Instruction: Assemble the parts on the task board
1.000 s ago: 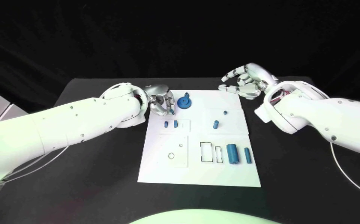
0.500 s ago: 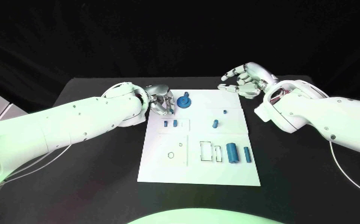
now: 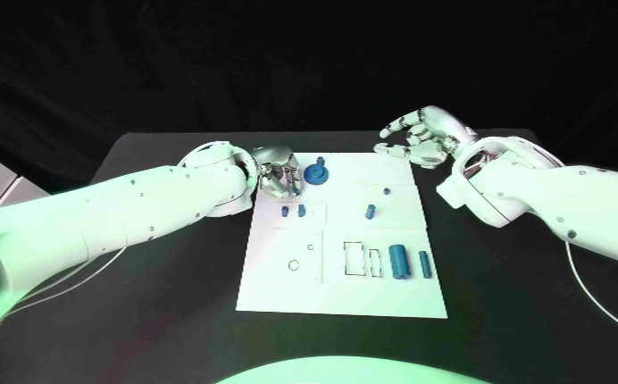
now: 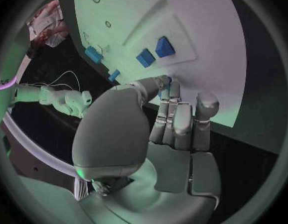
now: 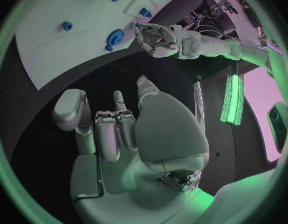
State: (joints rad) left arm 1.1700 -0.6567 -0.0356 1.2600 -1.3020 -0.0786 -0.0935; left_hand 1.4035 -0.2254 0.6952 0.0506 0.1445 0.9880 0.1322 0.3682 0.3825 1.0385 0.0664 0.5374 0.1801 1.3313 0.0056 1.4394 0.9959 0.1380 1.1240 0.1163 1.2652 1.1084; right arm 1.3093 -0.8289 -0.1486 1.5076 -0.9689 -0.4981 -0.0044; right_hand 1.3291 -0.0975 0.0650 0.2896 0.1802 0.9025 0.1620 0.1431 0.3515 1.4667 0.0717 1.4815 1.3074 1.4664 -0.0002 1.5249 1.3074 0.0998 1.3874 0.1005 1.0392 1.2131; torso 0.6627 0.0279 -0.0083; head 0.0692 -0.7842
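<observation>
Landmark: the board [image 3: 341, 288], a white plate lying mid-table.

Left hand [image 3: 276, 179]: you are seeing it sitting at the board's far-left corner, just beside the round blue part [image 3: 318, 175]. Its fingers are curling downward over the board's edge. From the left wrist view, the hand [image 4: 175, 119] is reaching toward the board [image 4: 206, 30] with fingertips close to its surface; whether they are pinching anything, you cannot tell.

Moving right across the board: two small blue parts [image 3: 292, 212] are standing side by side near the left edge, just nearer than the round part. Another short part [image 3: 370, 212] is standing near the board's middle, with a tiny one [image 3: 387, 193] just beyond it. Toward the right edge, a thick cylinder [image 3: 399, 262] and a thinner one [image 3: 424, 265] are lying side by side, next to two outlined slots.

Right hand [image 3: 419, 138]: it is hovering off the board's far-right corner, above the table [image 3: 154, 313]. Its fingers are curled, nearly shut, holding nothing. The right wrist view confirms this: the hand [image 5: 128, 129] is grasping nothing.
</observation>
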